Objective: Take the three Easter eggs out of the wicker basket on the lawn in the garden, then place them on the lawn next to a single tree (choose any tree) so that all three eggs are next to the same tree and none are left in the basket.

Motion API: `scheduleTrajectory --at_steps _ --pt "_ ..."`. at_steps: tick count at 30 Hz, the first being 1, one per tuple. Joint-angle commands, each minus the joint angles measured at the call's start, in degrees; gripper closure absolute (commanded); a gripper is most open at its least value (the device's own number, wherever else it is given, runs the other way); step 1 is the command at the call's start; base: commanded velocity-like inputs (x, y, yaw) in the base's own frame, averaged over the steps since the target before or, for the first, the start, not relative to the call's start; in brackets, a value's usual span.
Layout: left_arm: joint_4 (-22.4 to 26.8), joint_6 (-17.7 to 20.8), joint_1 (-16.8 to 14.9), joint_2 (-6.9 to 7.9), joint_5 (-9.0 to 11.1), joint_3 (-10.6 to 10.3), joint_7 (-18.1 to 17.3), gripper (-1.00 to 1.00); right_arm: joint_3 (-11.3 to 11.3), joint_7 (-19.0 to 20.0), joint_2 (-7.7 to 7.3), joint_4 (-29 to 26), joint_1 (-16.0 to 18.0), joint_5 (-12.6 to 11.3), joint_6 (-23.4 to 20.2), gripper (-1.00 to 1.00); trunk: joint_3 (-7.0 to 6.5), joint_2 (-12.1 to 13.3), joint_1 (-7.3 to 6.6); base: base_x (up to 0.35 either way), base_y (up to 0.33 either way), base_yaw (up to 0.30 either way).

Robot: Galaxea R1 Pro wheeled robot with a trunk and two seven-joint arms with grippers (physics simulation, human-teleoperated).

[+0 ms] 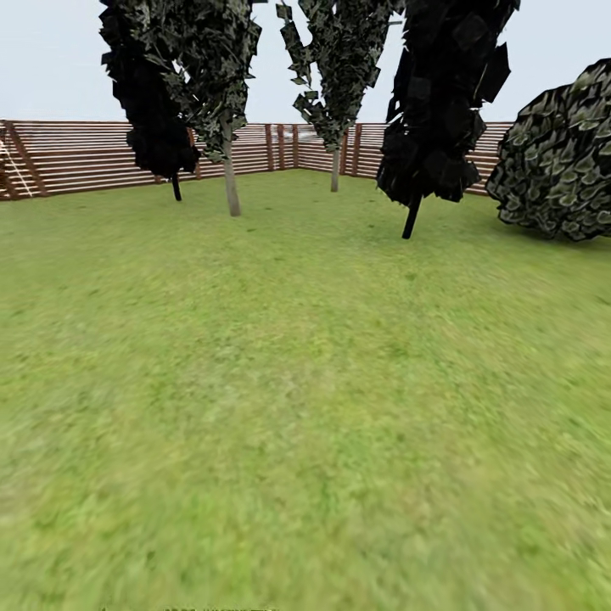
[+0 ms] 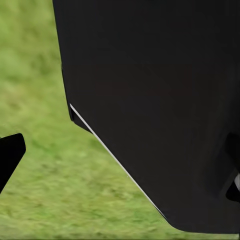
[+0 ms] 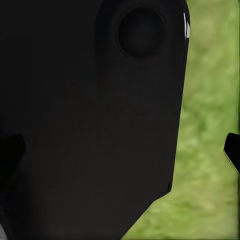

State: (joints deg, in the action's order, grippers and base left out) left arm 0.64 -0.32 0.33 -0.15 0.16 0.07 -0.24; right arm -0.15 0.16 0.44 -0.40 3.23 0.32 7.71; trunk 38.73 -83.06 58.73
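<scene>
The head view looks across a broad stretch of lawn [image 1: 305,407] toward a brown slatted fence [image 1: 85,157] at the garden's far edge. Two pale-trunked trees stand near that fence: one tree [image 1: 231,182] toward the left, another [image 1: 335,170] closer to the fence corner. Dark conifers [image 1: 441,102] flank them, and a rounded bush [image 1: 556,157] sits at the far right. Neither the eggs nor the wicker basket can be located from these pictures, so what the basket holds cannot be told; the robot appears to be on its way across the grass.

Both wrist views are largely blocked by a black body panel [image 2: 160,110] with mottled grass beyond. A dark tip [image 2: 11,155] shows at the edge of the left wrist view and another [image 3: 232,150] at the edge of the right; they are probably the fingers, but whether either pair is spread or pressed together cannot be told.

As a judgement from the task: fist-sized eggs are likely light, rigid and smooth, prone to roll or slip, so gripping across the widest middle should hold best. An open-weave basket is likely light and may shift when reached into.
</scene>
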Motion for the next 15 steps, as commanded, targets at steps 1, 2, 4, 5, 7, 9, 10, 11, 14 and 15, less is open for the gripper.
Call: scheduleTrajectory --at_steps 1,2,4,5,7,9,10,11,14,15 --pt "0.06 -0.03 0.02 0.01 0.02 0.01 -0.02 -1.0 -0.03 0.02 0.0 0.05 0.02 0.03 0.18 -1.0 0.03 -0.02 0.0 0.0 0.0 0.293" --pt "0.06 -0.03 0.02 0.0 0.02 0.01 -0.02 -1.0 -0.03 0.02 0.0 0.05 0.02 0.03 0.17 -1.0 0.03 -0.02 0.0 0.0 0.0 0.293" --pt "0.06 -0.03 0.02 0.03 0.02 0.01 -0.02 -1.0 -0.03 0.02 0.0 0.05 0.02 0.03 0.18 -1.0 0.03 -0.02 0.0 0.0 0.0 0.293" --pt "0.06 -0.03 0.02 0.03 0.02 0.01 -0.02 -1.0 -0.03 0.02 0.0 0.05 0.02 0.03 0.19 -1.0 0.03 -0.02 0.0 0.0 0.0 0.293" --pt "0.06 -0.03 0.02 0.02 0.02 0.01 -0.02 -1.0 -0.03 0.02 0.0 0.05 0.02 0.03 0.17 -1.0 0.03 -0.02 0.0 0.0 0.0 0.293" --pt "0.06 -0.03 0.02 0.01 0.02 0.01 -0.02 -1.0 -0.03 0.02 0.0 0.05 0.02 0.03 0.17 -1.0 0.03 -0.02 0.0 0.0 0.0 0.293" --pt "0.06 -0.03 0.02 0.03 0.02 0.0 -0.02 -1.0 -0.03 0.02 0.0 0.05 0.02 0.03 0.17 -1.0 0.03 -0.02 0.0 0.0 0.0 0.293" --pt "0.06 -0.03 0.02 0.04 0.02 -0.01 -0.02 -1.0 -0.03 0.02 0.0 0.05 0.02 0.03 0.18 -1.0 0.03 -0.02 0.0 0.0 0.0 0.293" --pt "0.06 -0.03 0.02 0.01 0.02 0.0 -0.02 -1.0 -0.03 0.02 0.0 0.05 0.02 0.03 0.18 -1.0 0.03 -0.02 0.0 0.0 0.0 0.293" --pt "0.06 -0.03 0.02 0.0 0.02 -0.01 -0.02 -1.0 -0.03 0.02 0.0 0.05 0.02 0.03 0.17 -1.0 0.03 -0.02 0.0 0.0 0.0 0.293"
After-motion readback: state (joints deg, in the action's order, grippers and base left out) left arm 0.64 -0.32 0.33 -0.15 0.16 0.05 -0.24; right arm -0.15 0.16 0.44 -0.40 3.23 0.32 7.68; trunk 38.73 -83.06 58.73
